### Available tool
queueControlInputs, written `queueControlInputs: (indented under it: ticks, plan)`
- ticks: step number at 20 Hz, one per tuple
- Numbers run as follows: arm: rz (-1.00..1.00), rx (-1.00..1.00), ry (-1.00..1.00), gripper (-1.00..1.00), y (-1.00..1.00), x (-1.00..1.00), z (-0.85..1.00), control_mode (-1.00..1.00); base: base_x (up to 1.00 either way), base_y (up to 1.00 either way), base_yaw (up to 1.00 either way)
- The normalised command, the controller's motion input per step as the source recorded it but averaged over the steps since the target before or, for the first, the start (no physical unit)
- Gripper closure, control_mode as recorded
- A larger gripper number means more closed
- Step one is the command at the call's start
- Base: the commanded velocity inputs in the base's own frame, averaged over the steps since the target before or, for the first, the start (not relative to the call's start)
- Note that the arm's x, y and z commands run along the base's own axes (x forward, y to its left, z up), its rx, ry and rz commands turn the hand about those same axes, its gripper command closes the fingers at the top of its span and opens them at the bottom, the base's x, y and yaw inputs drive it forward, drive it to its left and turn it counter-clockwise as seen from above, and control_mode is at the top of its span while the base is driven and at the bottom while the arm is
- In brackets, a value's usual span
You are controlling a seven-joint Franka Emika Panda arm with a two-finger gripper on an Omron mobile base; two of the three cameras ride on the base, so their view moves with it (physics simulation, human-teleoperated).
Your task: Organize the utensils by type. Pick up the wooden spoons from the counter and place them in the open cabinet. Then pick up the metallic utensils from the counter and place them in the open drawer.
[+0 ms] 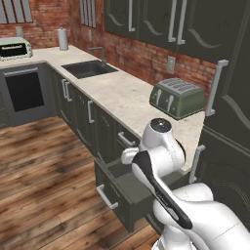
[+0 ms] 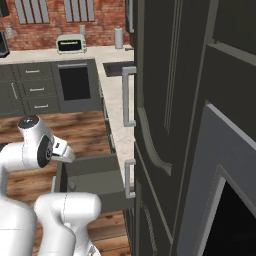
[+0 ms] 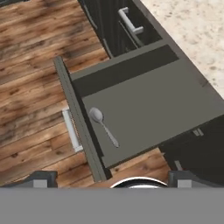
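The end effector [image 3: 109,181] hangs wide and empty over the open drawer [image 3: 175,103], where the metal spoon [image 3: 103,126] lies, apparently just dropped.

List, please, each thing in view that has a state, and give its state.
drawer: pulled open
metal spoon: lying flat in the drawer
gripper: open, holding nothing, above the drawer
toaster: upright on the counter
upper cabinet doors: shut

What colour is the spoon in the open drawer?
Grey metal spoon, clearest in the hand view.
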Motion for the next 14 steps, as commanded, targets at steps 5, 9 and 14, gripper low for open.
queueControlInputs:
  ticks: [5,9,14]
  plan:
    - [-0.04,0.03,-0.05,-1.00,-0.05,-0.08,0.89,-1.00,0.00,0.00,0.00]
    - [0.01,0.00,-0.15,-1.00,-0.01,-0.31,0.62,-1.00,0.00,0.00,0.00]
    - [0.03,0.00,-0.18,-1.00,-0.19,-0.47,0.72,-1.00,0.00,0.00,0.00]
